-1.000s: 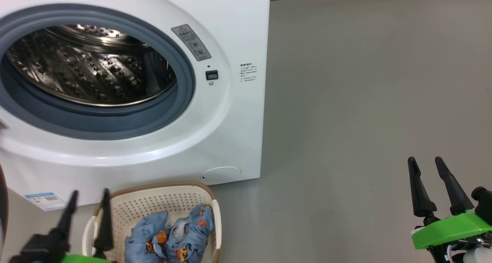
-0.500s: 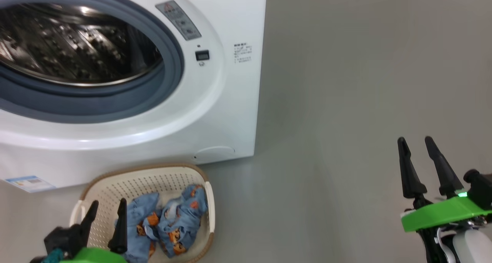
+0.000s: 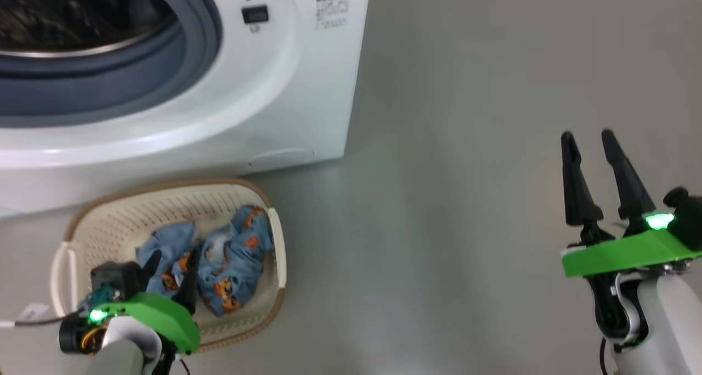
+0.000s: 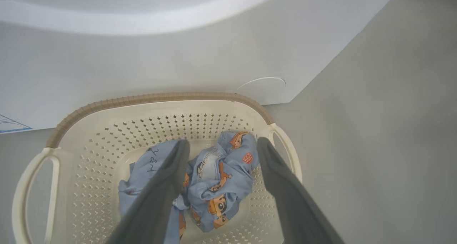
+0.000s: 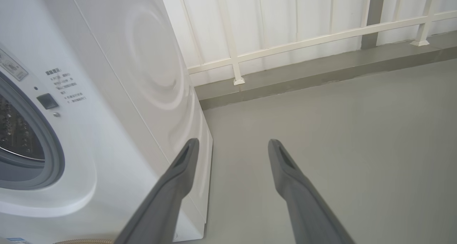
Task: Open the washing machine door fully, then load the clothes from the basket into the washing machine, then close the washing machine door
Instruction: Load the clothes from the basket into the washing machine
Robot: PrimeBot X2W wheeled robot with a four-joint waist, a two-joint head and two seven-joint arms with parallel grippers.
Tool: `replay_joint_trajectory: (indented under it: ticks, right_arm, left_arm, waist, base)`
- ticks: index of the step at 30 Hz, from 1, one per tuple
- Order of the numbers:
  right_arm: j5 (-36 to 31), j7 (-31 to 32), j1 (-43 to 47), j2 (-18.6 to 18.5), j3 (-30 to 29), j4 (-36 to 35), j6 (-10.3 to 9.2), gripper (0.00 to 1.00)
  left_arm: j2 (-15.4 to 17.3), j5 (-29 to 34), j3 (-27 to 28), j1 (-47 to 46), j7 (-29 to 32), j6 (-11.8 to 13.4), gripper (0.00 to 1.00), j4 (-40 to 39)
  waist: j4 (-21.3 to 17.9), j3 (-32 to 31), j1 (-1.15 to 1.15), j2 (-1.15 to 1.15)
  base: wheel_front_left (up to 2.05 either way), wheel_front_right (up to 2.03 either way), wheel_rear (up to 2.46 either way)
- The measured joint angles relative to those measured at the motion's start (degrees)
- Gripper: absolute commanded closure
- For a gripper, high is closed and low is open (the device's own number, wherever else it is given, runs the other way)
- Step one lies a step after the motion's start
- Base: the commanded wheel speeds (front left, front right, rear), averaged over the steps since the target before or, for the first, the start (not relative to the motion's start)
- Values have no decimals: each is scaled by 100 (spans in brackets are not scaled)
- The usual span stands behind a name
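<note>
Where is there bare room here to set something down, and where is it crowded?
Free: the grey floor between the big white front-loading washing machine and the open right gripper. Crowded: the cream perforated plastic basket by the machine, its middle heaped with light-blue cartoon-print clothes, the open left gripper over them.

The left gripper (image 3: 176,253) sits low at the left of the head view, its 2 dark fingers (image 3: 191,279) parted wide and tilted forward and downward, holding nothing. Behind it a green wrist bracket (image 3: 159,314) caps the pale left forearm (image 3: 118,356), with a small green light (image 3: 97,314) lit beside it. The right gripper (image 3: 587,135) is raised at the lower right, its 2 fingers pointing up that view, spread apart and empty. The right forearm (image 3: 658,320) rises nearly upright beneath its own green bracket.
</note>
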Motion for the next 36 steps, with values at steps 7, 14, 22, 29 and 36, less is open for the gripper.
replay_joint_trajectory:
  ticks: [7, 14, 22, 29, 36]
  right_arm:
    - [-1, -8, -409, 101, 20, -202, 0, 0]
    - [-8, -13, -702, 196, 33, -330, 0, 0]
    - [-9, -14, -944, 249, 33, -431, 0, 0]
    - [-9, -14, -1073, 334, 36, -480, 0, 0]
    - [-9, -14, -1175, 393, 60, -532, 0, 0]
  left_arm:
    - [98, -342, -450, -825, 0, 0, 0, 888]
    - [194, -649, -809, -1389, 60, 0, 0, 1238]
    - [347, -999, -1244, -1784, 290, 0, 0, 1378]
    - [468, -1128, -1652, -2021, 509, 0, 0, 1460]
    - [670, -1192, -1970, -2251, 614, 0, 0, 1543]
  waist:
    - [-99, 675, 0, 0]
    - [-215, 1306, 0, 0]
    - [-364, 1886, 0, 0]
    - [-518, 2246, 0, 0]
    - [-691, 2489, -1, 0]
  base:
    - [0, 0, 0]
    - [0, 0, 0]
    - [0, 0, 0]
    - [0, 0, 0]
    - [0, 0, 0]
